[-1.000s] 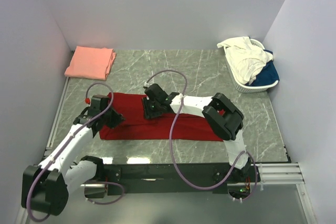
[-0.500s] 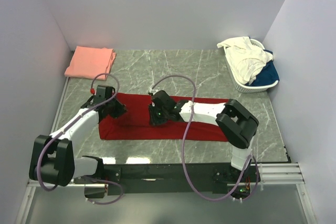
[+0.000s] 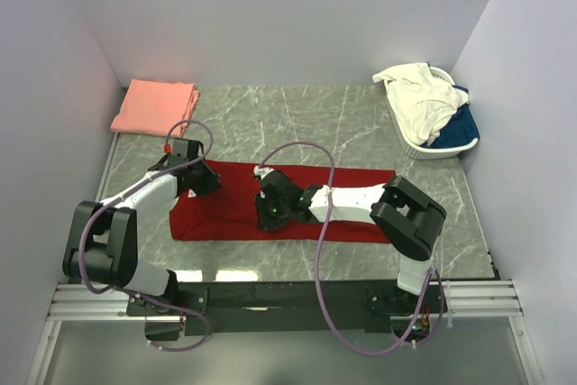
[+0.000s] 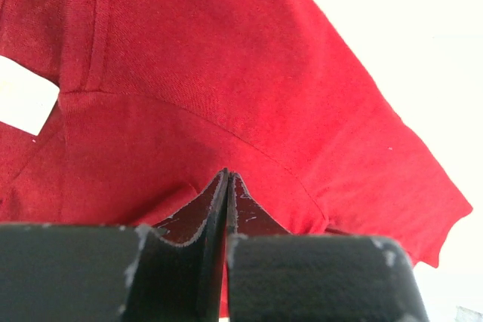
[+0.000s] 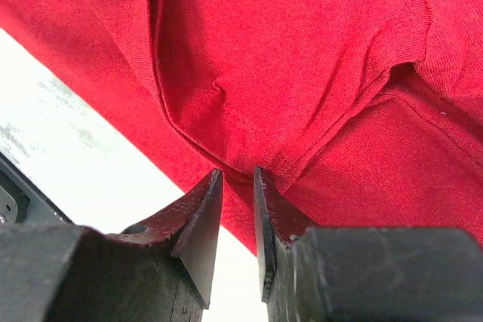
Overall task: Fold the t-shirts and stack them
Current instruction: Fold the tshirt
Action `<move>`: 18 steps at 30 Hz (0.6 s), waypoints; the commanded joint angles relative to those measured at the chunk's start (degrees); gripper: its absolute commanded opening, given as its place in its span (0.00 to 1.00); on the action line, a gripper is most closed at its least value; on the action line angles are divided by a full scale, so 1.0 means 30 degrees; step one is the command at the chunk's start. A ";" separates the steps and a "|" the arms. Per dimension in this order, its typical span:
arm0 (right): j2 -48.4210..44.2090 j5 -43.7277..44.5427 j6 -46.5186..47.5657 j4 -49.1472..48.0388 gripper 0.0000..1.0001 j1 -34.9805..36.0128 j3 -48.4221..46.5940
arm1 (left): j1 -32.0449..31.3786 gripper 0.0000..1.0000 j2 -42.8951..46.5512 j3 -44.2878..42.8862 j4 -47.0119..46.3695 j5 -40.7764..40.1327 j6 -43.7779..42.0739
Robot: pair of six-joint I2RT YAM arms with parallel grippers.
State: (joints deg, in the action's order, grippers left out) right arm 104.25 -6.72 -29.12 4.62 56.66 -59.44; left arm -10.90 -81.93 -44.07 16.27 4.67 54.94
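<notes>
The left tool (image 4: 228, 176) has its fingers pressed almost together, tips against the red t-shirt (image 3: 225, 214); whether cloth lies between them cannot be told. 1 second ago it sat a little lower on the shirt's left part; now it is nearer the shirt's upper edge. The right tool (image 5: 238, 175) is part open over the same shirt. It has moved from the middle of the cloth down towards the shirt's lower edge. The red t-shirt lies as a long band across the centre of the counter (image 3: 297, 123), much as before. At the upper right, the white slatted basket (image 3: 424, 149) holds a cream-white t-shirt (image 3: 416, 96) heaped over a blue t-shirt (image 3: 458, 123). A folded pink t-shirt (image 3: 155, 105) rests at the upper left.
</notes>
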 commanded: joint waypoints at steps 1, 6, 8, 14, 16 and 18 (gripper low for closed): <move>-0.1057 0.0336 -0.0107 -0.0749 0.31 0.0126 0.0302 | 0.0058 0.09 -0.0490 -0.0690 -0.0853 0.0260 -0.0471; -0.0882 0.0395 -0.0077 -0.0779 0.31 0.0126 0.0331 | 0.0057 0.09 -0.1282 -0.0836 -0.0883 0.0027 -0.0588; -0.0940 0.0482 -0.0077 -0.0808 0.31 0.0126 0.0360 | 0.0058 0.08 -0.1605 -0.0545 -0.1057 0.0201 -0.0588; -0.1057 0.0834 -0.0018 -0.0691 0.31 0.0126 0.0390 | 0.0058 0.07 -0.0583 0.1386 -0.1790 0.0876 -0.0061; -0.1057 0.0863 0.0011 -0.0691 0.31 0.0126 0.0389 | 0.0058 0.07 0.0234 0.2002 -0.1704 0.0992 0.0056; -0.0999 0.0893 -0.0047 -0.0721 0.31 0.0097 0.0302 | 0.0058 0.07 0.0823 0.2385 -0.1587 0.1081 0.0173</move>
State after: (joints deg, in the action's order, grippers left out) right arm 104.03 -6.00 -29.12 3.49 56.75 -58.76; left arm -10.90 -83.64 -38.24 12.62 6.50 54.89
